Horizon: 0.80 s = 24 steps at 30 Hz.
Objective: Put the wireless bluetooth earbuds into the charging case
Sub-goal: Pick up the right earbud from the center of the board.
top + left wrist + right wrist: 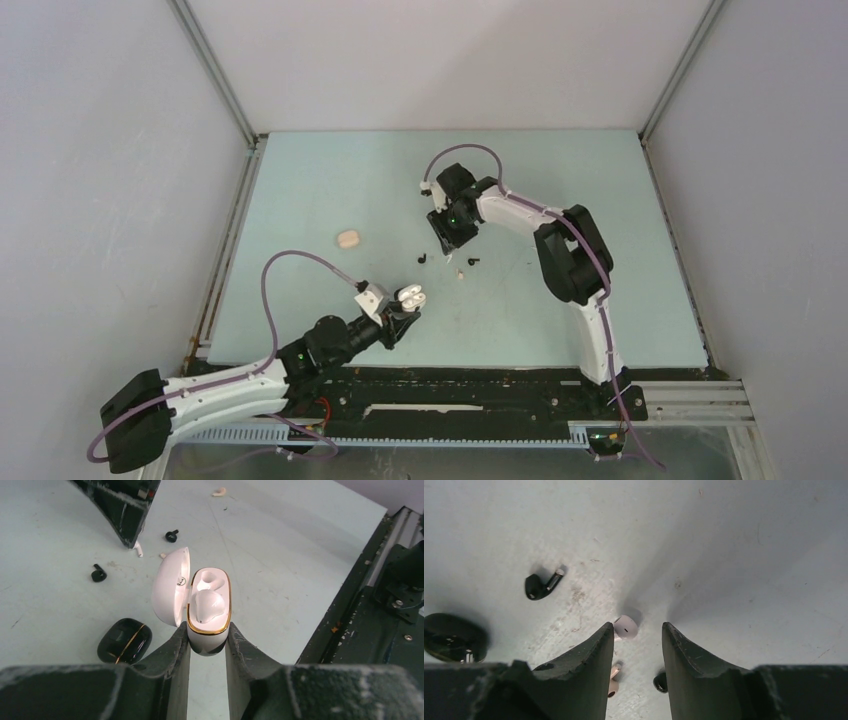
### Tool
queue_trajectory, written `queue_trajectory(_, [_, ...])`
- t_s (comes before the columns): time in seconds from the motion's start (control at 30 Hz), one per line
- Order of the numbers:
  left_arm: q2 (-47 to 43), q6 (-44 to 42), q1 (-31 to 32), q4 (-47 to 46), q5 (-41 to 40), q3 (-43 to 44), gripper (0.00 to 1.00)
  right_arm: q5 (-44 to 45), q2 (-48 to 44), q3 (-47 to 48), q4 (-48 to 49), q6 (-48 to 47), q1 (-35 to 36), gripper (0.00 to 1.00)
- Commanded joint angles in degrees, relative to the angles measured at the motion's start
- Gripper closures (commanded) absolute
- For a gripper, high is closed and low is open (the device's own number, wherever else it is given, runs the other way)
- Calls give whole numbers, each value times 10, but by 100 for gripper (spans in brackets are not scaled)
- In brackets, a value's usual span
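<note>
While the left arm (250, 375) is laid low from its base at the near edge and angled toward the table's middle, the left gripper (207, 630) is clamped on the lower end of the white charging case (210, 600). The case's lid (170, 587) is swung open to one side. A white earbud is seen seated in one well. The right arm (570, 250) is raised from its base and bent at the elbow toward the centre, with the right gripper (636, 626) pointed down at the table (560, 180). Its jaws are held apart with a narrow gap and nothing is gripped. A white earbud (625, 627) is seen on the table between the fingertips, just beside one finger. A black earbud (541, 586) is seen well to the side. A beige earbud (614, 680) and a second black earbud (660, 682) are partly hidden behind the fingers. A black case (454, 637) is sunk in shadow at the frame's edge, and a beige object (347, 239) farther off is too small to be made out.
</note>
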<state>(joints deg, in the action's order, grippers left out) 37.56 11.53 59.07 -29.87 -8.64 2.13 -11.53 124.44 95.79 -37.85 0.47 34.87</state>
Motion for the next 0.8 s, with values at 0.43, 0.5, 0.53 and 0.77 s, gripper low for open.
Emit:
queue_trajectory(0.43, [-4,-7,-1,-80,56,14,99,78,24,40,-44,-3,33,60])
queue_trajectory(0.5, [-6,-6,0,-78,56,14,100,79,23,40,-45,-3,33,60])
queue_trajectory(0.53, [-6,-6,0,-76,56,15,99,79,23,39,-45,-3,33,61])
queue_trajectory(0.77, [1,-2,3,-73,59,20,100,71,31,44,-49,-3,33,67])
